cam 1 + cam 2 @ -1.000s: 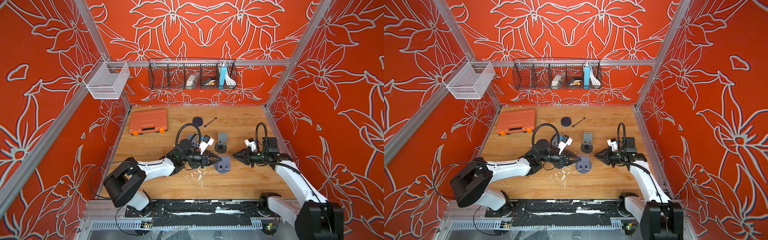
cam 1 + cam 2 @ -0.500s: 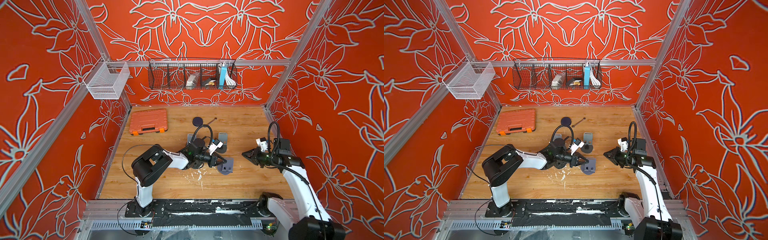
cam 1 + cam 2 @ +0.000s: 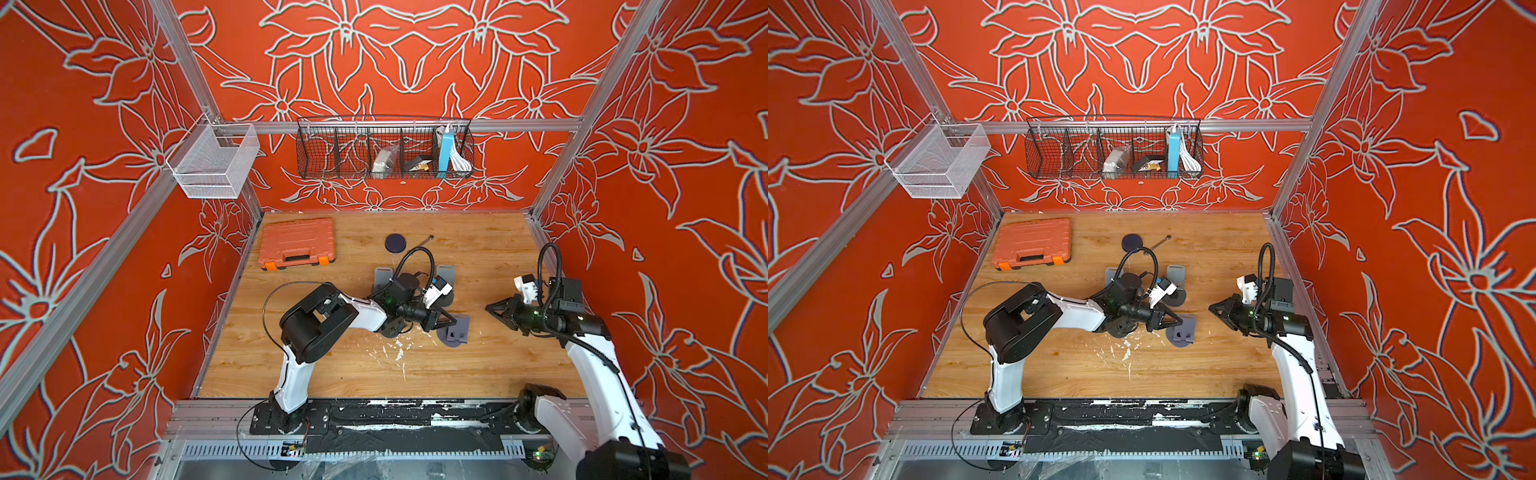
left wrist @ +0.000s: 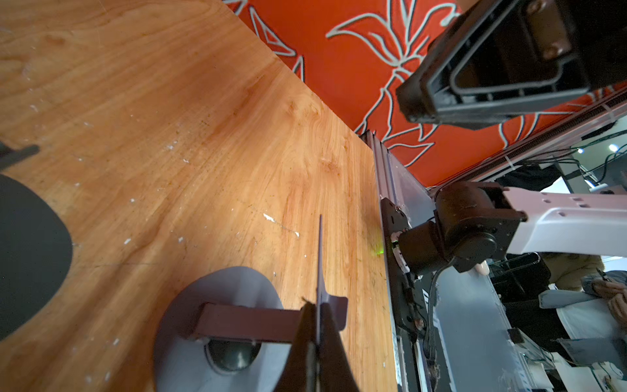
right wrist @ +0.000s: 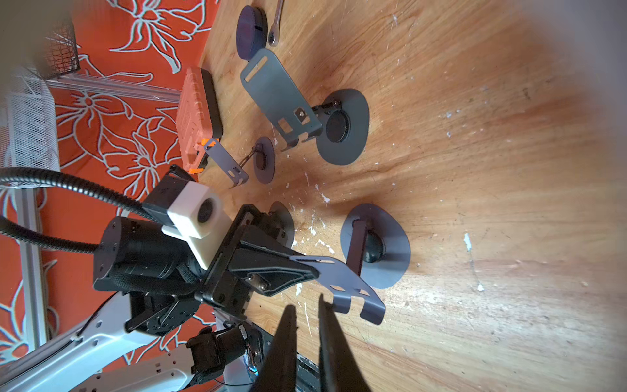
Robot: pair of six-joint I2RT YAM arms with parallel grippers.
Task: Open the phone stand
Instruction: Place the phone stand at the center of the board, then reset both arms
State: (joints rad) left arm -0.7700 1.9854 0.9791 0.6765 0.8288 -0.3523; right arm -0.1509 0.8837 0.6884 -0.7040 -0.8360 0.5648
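Left hand stays clamped shut on the phone stand, whose plate has swung up mid-bench, base flat. The right hand has backed off, fingers barely parted, empty, so the stand looks nearly open.

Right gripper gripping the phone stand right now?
No, the right gripper hangs apart from the phone stand with nothing between its jaws; the left gripper clamps its plate.

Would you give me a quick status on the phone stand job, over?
Left gripper shut on plate of phone stand, plate angled off base. Right gripper slightly open, empty, clear of it. Other stands nearby, not touching.
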